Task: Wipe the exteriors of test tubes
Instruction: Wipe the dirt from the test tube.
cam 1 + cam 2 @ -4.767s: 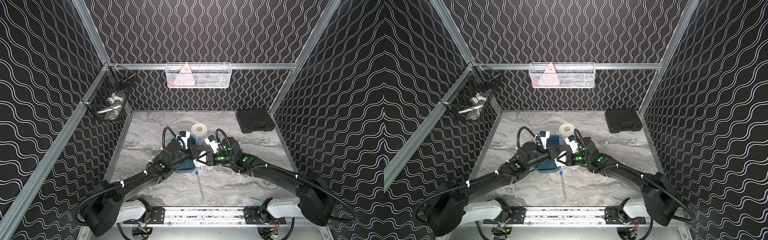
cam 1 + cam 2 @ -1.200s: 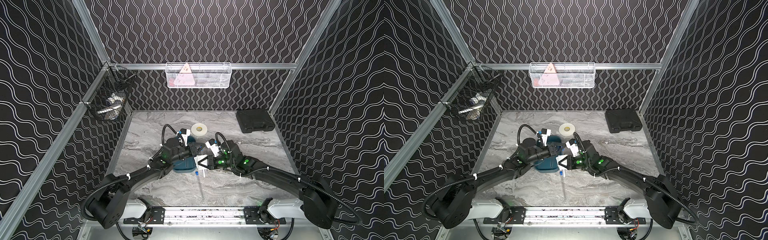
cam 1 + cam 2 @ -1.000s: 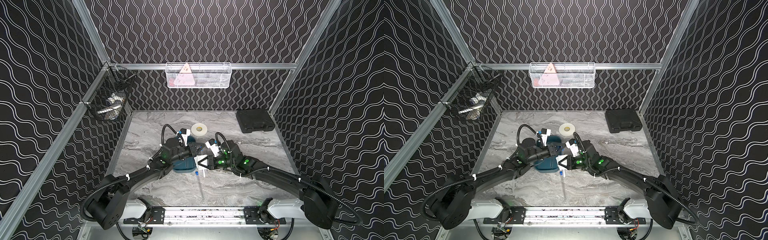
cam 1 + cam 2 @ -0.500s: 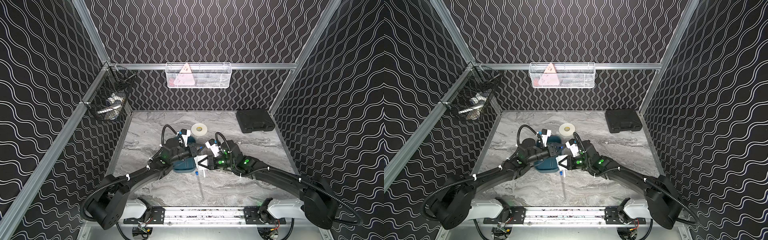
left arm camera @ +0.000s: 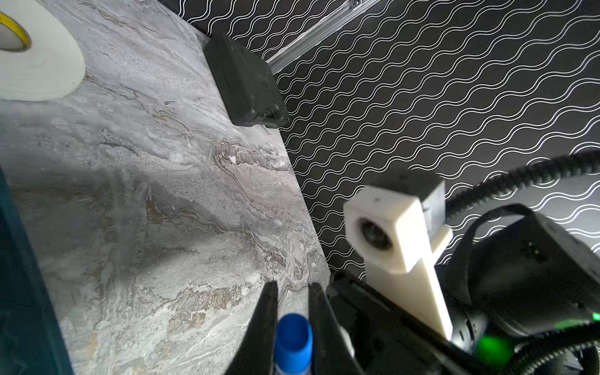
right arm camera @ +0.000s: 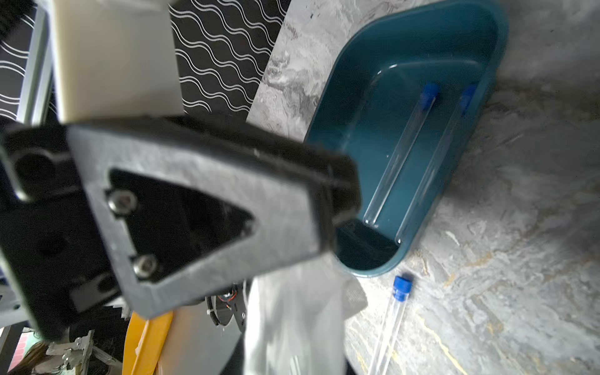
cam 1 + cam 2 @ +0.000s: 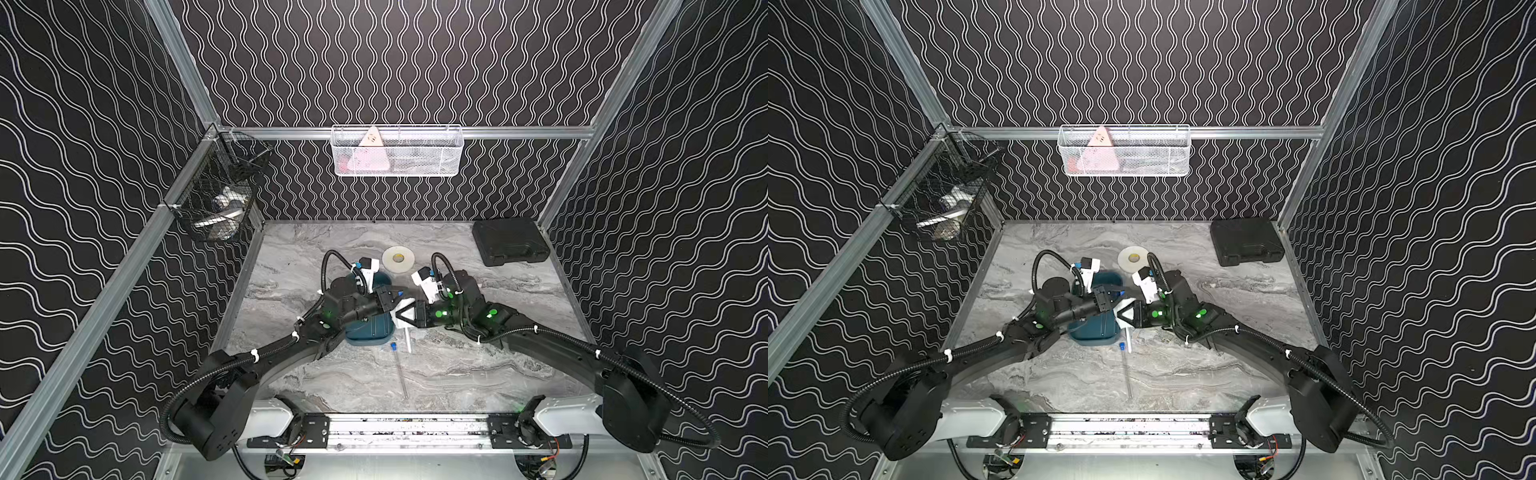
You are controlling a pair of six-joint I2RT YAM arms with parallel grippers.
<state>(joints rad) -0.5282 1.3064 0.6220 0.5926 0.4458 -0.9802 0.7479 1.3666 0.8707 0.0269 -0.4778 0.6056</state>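
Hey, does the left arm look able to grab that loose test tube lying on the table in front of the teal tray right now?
Probably not yet. The left pincer is shut on another tube by its blue cap. The loose test tube itself lies uncovered, close by.

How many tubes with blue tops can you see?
4 tubes. Two lie in the teal tray, one lies on the table beside it, and the left hand pinches one near its cap.
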